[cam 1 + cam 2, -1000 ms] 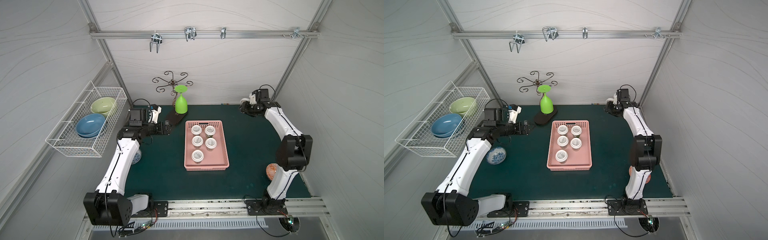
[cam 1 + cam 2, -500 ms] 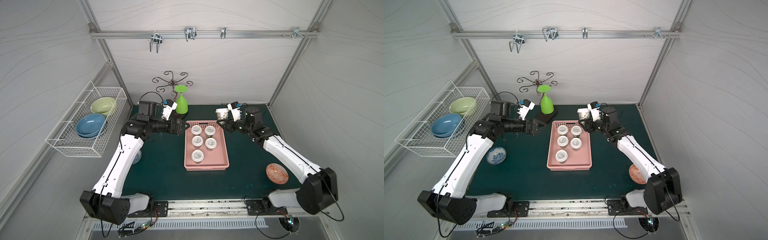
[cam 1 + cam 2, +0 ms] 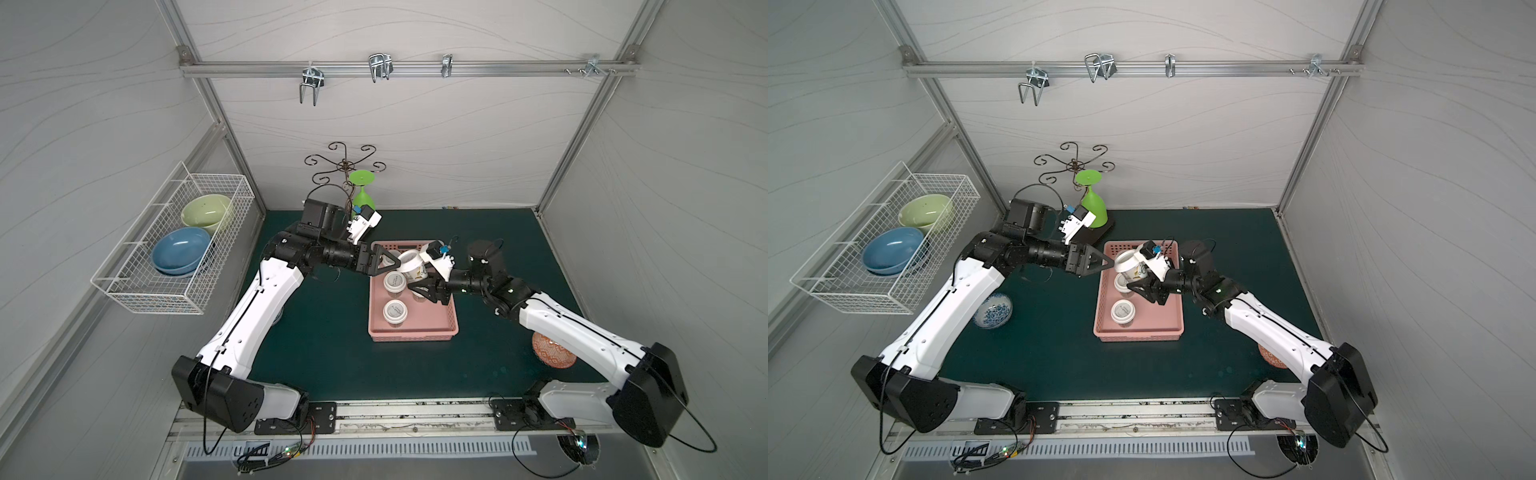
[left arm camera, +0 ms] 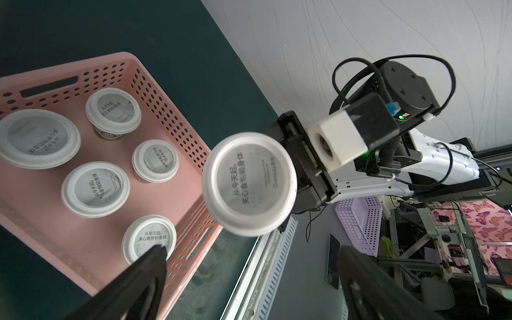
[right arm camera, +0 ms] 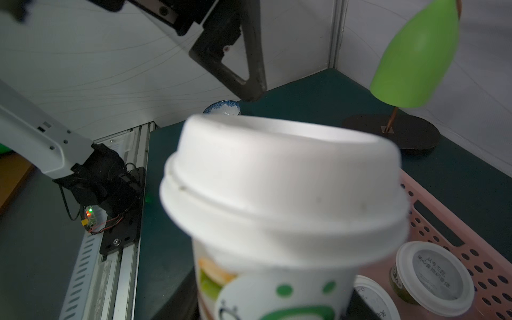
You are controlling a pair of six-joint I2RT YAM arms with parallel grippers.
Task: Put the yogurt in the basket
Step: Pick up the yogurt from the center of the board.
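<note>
The left tool stood spread wide and empty over the far left corner of the basket. Five yogurt cups sat upright inside the basket. The sixth cup hung tilted above the basket's far end, its lid facing the left tool, just ahead of the tool's fingers. Over the basket's right side, the right tool pinched that cup's body. The lids read "从今天起,关心食物和身体".
</note>
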